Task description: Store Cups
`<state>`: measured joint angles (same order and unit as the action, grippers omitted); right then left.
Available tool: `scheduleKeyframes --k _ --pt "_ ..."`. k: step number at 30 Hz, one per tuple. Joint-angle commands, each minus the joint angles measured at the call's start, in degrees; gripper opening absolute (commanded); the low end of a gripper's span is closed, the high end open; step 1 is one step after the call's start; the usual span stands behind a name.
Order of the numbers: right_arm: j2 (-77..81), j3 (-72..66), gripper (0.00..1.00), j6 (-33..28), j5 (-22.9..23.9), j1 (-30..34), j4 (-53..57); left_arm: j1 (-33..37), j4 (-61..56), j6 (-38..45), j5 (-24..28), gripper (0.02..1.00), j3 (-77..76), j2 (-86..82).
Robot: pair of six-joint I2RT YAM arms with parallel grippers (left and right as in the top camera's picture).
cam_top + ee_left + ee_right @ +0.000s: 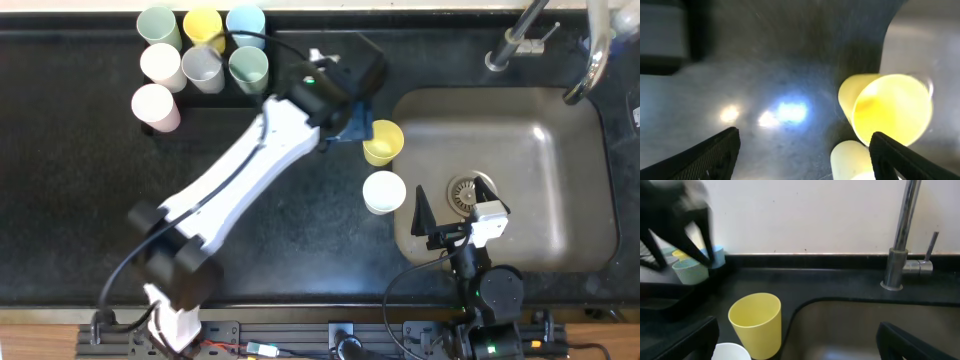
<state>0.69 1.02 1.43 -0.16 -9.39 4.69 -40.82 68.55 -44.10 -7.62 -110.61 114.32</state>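
Note:
A yellow cup (383, 141) stands upright on the black counter at the sink's left rim, with a white cup (384, 191) just in front of it. My left gripper (352, 112) hovers beside the yellow cup, on its left. In the left wrist view this gripper (805, 156) is open, with the yellow cup (890, 107) and the white cup (852, 161) off to one side, outside the fingers. My right gripper (452, 205) is open over the sink's near left part. Its wrist view shows the gripper (800, 347) empty, with the yellow cup (756, 322) and the white cup (731, 353) ahead.
Several pastel cups (200, 55) stand grouped at the counter's back left corner. The steel sink (560, 170) takes up the right side, with a faucet (520, 35) behind it. The left arm (235, 170) crosses the counter diagonally.

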Motion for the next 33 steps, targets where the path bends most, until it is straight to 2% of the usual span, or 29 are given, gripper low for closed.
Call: scheduleKeyframes --k 1,12,16,17,23,25,27,31,33 --pt "-0.44 -0.74 0.996 -0.17 -0.22 0.15 -0.28 -2.14 -3.17 -0.07 3.10 0.860 -0.46 4.44" --pt "-0.44 -0.74 0.996 -0.17 -0.22 0.15 -0.31 -2.67 -7.21 0.11 6.34 0.809 -0.48 9.90" --pt "-0.44 -0.74 0.998 -0.17 -0.22 0.15 -0.28 -2.82 -8.79 0.11 6.34 0.660 -0.48 11.85" --pt "-0.44 -0.74 0.998 -0.17 -0.22 0.15 -0.31 -2.82 -9.70 0.13 6.27 0.577 -0.48 12.50" --pt "-0.44 -0.74 0.998 -0.17 -0.22 0.15 -0.28 -2.86 -12.35 0.15 6.27 0.314 -0.48 12.68" --pt "-0.44 -0.74 0.998 -0.17 -0.22 0.15 -0.28 -2.93 -12.41 0.13 6.34 0.137 -0.50 12.55" --pt "-0.44 -0.74 0.998 -0.17 -0.22 0.15 -0.28 -2.93 -12.37 0.15 6.75 0.038 -0.48 12.44" --pt "-0.44 -0.74 0.998 -0.17 -0.22 0.15 -0.28 -2.93 -11.85 2.40 7.50 0.034 -1.11 11.08" --pt "-0.44 -0.74 0.998 -0.17 -0.22 0.15 -0.28 -2.91 -10.36 2.49 5.42 0.034 -2.43 9.01"
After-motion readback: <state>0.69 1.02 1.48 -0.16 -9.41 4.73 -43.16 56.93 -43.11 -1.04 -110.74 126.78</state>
